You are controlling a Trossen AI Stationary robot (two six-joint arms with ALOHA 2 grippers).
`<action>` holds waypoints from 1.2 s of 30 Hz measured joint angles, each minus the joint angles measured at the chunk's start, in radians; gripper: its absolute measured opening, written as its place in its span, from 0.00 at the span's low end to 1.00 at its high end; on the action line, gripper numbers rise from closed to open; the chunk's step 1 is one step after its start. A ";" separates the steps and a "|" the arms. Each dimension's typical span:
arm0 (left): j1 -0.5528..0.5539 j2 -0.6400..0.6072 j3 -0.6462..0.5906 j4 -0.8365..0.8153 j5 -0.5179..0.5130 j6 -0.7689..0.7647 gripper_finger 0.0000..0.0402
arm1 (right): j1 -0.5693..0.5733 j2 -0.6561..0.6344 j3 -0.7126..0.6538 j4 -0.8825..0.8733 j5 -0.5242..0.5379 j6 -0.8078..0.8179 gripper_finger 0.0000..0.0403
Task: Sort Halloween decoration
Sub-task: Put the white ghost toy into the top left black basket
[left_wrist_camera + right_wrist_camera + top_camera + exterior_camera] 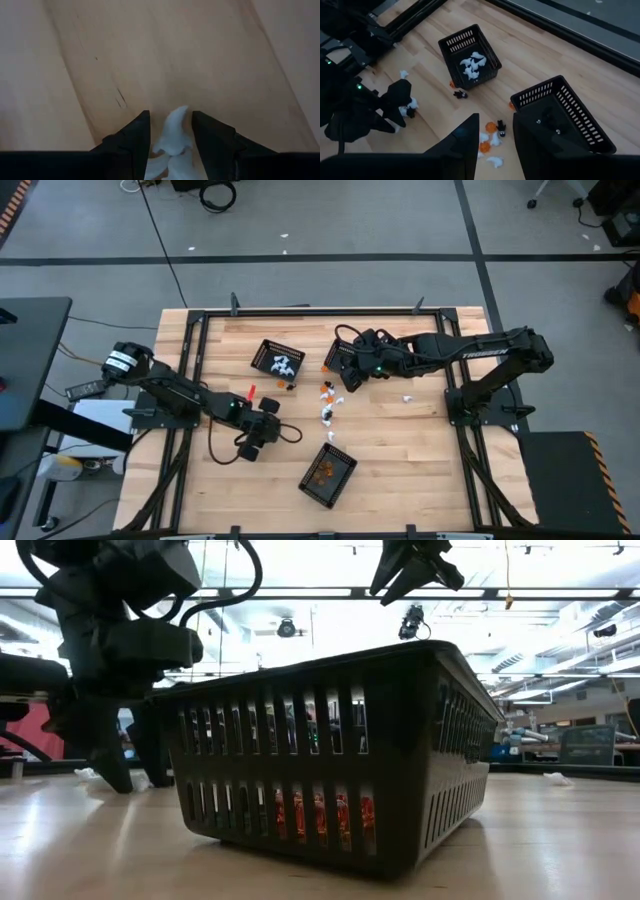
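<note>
Left fingers (169, 145) part open around white trinket (172, 137), low over table (150, 60)

Three black mesh baskets (278, 358) — wooden table (400, 470)

black mesh baskets (470, 55); white (172, 137), orange (491, 126) trinkets; pale wood table (420, 450)

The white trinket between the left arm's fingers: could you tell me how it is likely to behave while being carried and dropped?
The white trinket looks small and thin, so probably very light. It keeps its curved shape between the left gripper's fingers, so it seems fairly stiff rather than floppy. Its smooth, glossy look suggests that it could slip or twist in a loose grip.
</note>
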 joint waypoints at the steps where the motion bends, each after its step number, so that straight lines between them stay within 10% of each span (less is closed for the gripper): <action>1: 0.000 0.002 0.000 -0.002 0.000 0.000 0.39 | 0.000 0.000 0.000 0.001 0.000 0.000 0.31; 22: 0.000 0.007 0.014 -0.025 0.021 -0.033 0.10 | 0.000 0.000 0.000 0.002 0.000 0.000 0.31; 36: 0.002 0.011 0.063 -0.066 -0.004 -0.091 0.08 | 0.000 0.000 0.000 0.002 -0.006 -0.001 0.31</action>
